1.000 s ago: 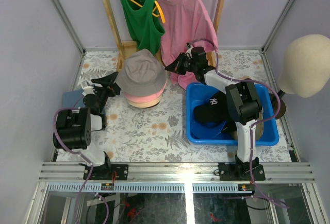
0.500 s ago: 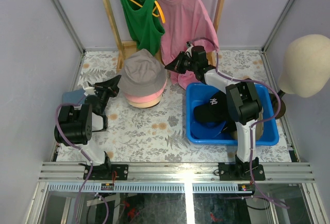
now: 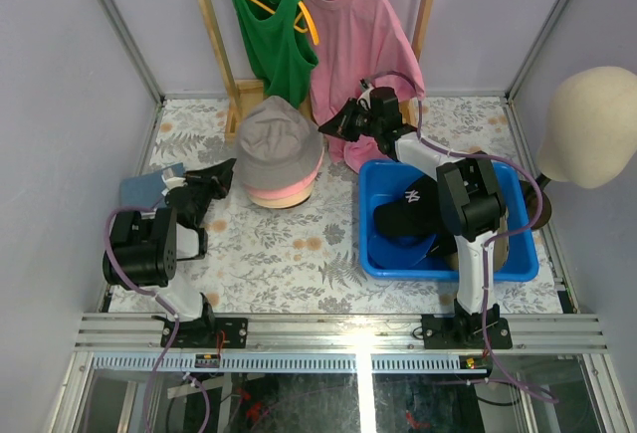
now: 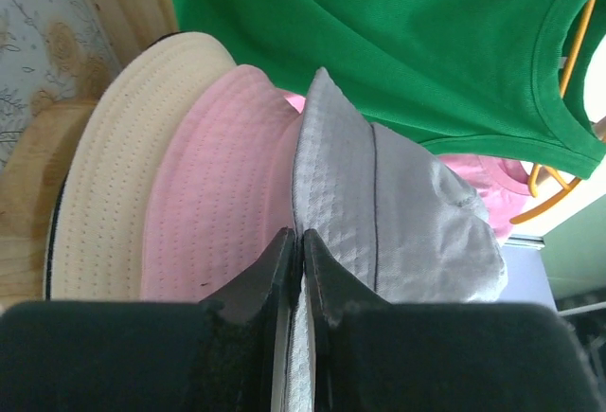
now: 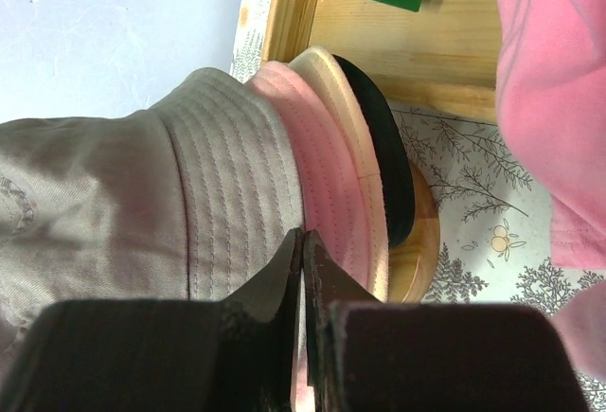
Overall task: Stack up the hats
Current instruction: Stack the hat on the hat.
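Several bucket hats are stacked at the back middle. The grey-taupe hat (image 3: 279, 134) is on top, over a pink hat (image 4: 227, 194), a beige hat (image 4: 114, 166) and a black hat (image 5: 383, 147). My left gripper (image 3: 227, 169) is at the stack's left edge, shut on the grey hat's brim (image 4: 398, 213); pale fabric shows between its jaws (image 4: 301, 234). My right gripper (image 3: 326, 126) is shut at the stack's right edge. Its tips (image 5: 303, 234) sit on the seam between the grey brim (image 5: 237, 204) and the pink brim (image 5: 322, 175). No fabric plainly shows between them.
A blue bin (image 3: 518, 259) at the right holds a black cap with a white logo (image 3: 406, 209). A flat blue thing (image 3: 147, 186) lies at the left edge. A green top (image 3: 269, 35) and a pink shirt (image 3: 358, 45) hang on a wooden rack behind. A mannequin head (image 3: 592, 124) stands far right.
My left gripper has closed on the grey hat's brim and shifted slightly nearer and lower at the stack's left side. The right arm has stayed put.
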`<state>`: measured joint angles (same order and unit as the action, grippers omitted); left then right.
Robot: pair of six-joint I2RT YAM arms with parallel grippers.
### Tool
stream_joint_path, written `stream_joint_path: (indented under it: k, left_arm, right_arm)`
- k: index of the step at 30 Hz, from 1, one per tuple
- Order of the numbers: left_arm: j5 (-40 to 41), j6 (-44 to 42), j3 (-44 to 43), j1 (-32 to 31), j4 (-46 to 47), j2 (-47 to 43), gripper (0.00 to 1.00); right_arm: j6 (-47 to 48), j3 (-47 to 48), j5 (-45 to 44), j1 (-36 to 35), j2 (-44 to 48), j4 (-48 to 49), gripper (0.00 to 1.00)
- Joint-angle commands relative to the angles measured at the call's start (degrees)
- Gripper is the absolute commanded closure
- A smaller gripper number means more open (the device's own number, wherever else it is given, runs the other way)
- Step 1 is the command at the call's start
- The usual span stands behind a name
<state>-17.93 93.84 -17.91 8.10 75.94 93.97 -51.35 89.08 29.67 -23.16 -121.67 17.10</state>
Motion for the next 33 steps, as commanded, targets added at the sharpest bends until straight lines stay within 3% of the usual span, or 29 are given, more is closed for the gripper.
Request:
stream_joint_path:
  k: [1, 20, 29, 33]
  left_arm:
    - [0.9, -4.4, 0.6, 0.3, -8.1, -1.7, 0.93]
    - [-2.7, -6.6, -0.5, 0.5, -13.9, -0.5, 0.97]
    - [0.5, -4.5, 2.4, 3.2, -13.7, -7.1, 0.59]
    - [1.7, -4.3, 2.9, 4.3, -14.2, -9.8, 0.54]
  right_arm:
    - [1.7, 2.1, -0.4, 1.1, 0.1, -1.0, 1.00]
    - [2.0, -2.2, -0.6, 1.1, 1.8, -0.5, 1.00]
    - [2.2, 2.0, -0.7, 1.1, 0.7, -2.3, 1.00]
    - [2.5, 7.6, -1.0, 1.2, -2.0, -5.4, 1.00]
